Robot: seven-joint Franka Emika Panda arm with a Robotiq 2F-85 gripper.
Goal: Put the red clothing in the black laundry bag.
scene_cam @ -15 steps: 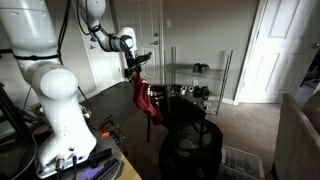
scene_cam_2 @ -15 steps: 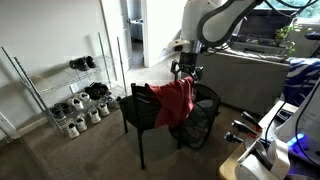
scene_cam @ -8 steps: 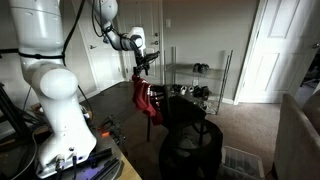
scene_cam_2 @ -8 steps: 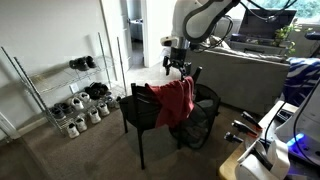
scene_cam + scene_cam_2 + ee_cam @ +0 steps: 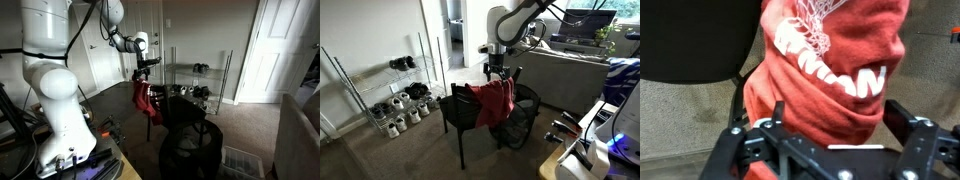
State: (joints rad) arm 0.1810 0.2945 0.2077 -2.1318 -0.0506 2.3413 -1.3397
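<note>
A soft red fabric garment with white print point(image 5: 496, 101) hangs draped over the back of a black wooden chair point(image 5: 459, 112), its folds falling down the side away from the seat, near a large round black mesh laundry bag point(image 5: 524, 124). The bag stands on the carpet just beside the chair, and none of the garment is in it. In an exterior view the bag point(image 5: 192, 150) sits in the foreground with its wide circular rim facing up, and the chair point(image 5: 172, 108) and red garment point(image 5: 143, 98) are just behind it.

The robot's hand point(image 5: 496, 74) hangs just above the top edge of the garment and points straight down. Its fingers are spread wide apart and hold nothing. From the wrist view the two dark fingers point(image 5: 776, 112) frame the red cloth point(image 5: 830, 70) below, with the black chair back point(image 5: 700, 40) off to one side. Seen from across the room, the hand point(image 5: 139, 72) is directly over the draped fabric.

A wire rack carrying pairs of shoes point(image 5: 395, 95) stands against the wall, well apart from the chair.
</note>
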